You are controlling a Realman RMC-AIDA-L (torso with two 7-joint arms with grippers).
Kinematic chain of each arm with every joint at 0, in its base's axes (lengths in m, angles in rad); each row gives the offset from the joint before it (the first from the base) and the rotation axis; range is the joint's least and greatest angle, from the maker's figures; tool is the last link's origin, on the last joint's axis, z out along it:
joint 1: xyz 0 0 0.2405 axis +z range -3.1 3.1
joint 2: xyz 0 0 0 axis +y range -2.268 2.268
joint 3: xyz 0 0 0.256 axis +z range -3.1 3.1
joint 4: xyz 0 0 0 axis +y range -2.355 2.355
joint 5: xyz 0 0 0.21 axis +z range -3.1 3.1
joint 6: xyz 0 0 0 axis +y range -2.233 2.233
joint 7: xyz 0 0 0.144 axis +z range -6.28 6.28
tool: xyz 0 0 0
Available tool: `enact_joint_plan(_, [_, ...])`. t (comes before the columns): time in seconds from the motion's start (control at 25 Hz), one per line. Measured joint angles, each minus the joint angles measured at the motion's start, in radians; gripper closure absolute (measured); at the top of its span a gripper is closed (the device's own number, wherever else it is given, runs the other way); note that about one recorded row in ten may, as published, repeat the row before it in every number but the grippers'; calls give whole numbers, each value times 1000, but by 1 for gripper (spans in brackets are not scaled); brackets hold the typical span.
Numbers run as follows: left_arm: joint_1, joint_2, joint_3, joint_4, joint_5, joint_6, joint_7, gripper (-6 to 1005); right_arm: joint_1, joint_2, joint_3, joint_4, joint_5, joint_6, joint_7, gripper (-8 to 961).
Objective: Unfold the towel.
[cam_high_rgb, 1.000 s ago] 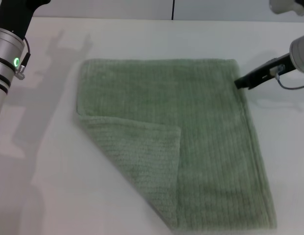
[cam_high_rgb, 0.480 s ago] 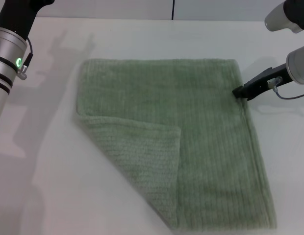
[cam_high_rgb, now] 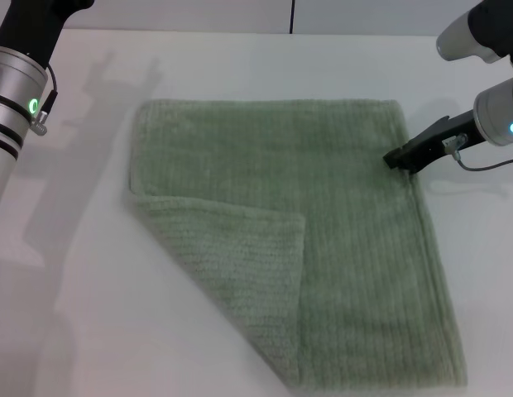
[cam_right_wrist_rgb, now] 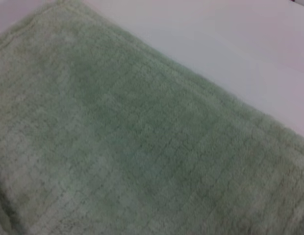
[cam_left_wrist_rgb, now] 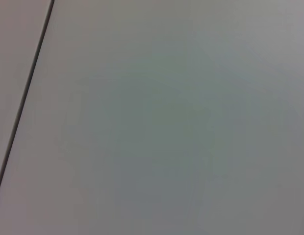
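Note:
The pale sage-green towel [cam_high_rgb: 323,215] lies flat on the white table [cam_high_rgb: 66,273]. Its near-left corner is folded over onto the cloth as a triangular flap [cam_high_rgb: 232,265]. My right gripper [cam_high_rgb: 399,158] is low at the towel's right edge, near the far right corner, its dark tip touching the hem. The right wrist view shows the towel's ribbed surface [cam_right_wrist_rgb: 122,147] close up, with table beyond its hem. My left arm [cam_high_rgb: 16,91] is raised at the far left, away from the towel; its gripper is out of view.
A dark seam [cam_high_rgb: 290,16] runs down the back wall behind the table. The left wrist view shows only a plain pale surface with a dark line [cam_left_wrist_rgb: 24,98].
My right gripper has moved down along the towel's right edge and slightly inward onto the hem. The towel and the left arm have not moved.

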Motion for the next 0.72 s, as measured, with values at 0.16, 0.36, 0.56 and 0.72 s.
enact_joint_plan(0.16, [-1, 0, 0, 0, 0, 0, 0, 290, 3, 3, -5, 1, 0, -8, -1, 946])
enact_joint_plan(0.36, [-2, 0, 7, 0, 0, 1, -3, 294, 8, 3, -3, 19, 0, -21, -13, 945])
enact_joint_plan(0.56, [2, 0, 46, 15, 0, 3, -62, 298, 13, 3, 1, 40, 0, -35, -38, 945])
enact_joint_plan(0.72, [12, 0, 112, 45, 0, 6, -116, 302, 15, 3, 0, 49, 0, -50, -47, 945])
